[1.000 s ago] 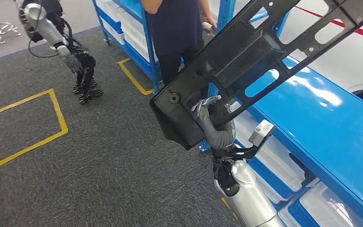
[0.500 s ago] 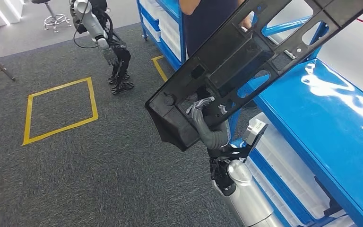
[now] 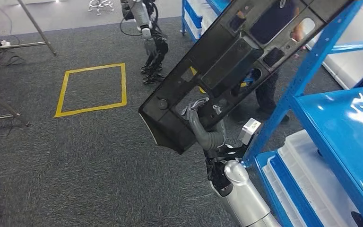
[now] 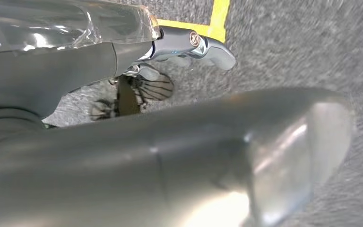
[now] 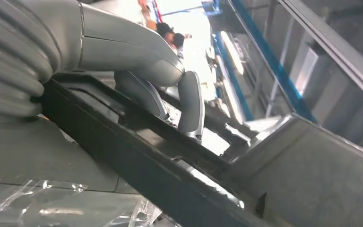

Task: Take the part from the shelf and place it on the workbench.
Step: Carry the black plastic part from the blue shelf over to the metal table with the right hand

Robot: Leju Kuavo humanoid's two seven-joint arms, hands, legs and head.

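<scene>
A long black plastic part [image 3: 227, 66] with several cut-outs slants from low at the middle of the head view up to the top right. My right hand [image 3: 199, 109] grips it from below near its lower end, the silver forearm rising under it. In the right wrist view my right hand [image 5: 123, 56] has its fingers [image 5: 189, 106] hooked over a rib of the part [image 5: 146, 165]. In the left wrist view my left hand [image 4: 184, 156] hangs above the grey carpet, thumb and fingers [image 4: 194, 45] apart and holding nothing.
A blue shelf rack [image 3: 340, 123] with white bins [image 3: 312, 161] stands on my right. A person [image 3: 269, 90] stands behind the part. Another robot [image 3: 149, 28] is at the far side of the carpet, beside a yellow floor square [image 3: 92, 90]. Metal stand legs [image 3: 0, 106] lie left.
The whole picture has shifted: the camera has turned away from the shelf, which now lies further right. The part stays in my right hand at the same tilt.
</scene>
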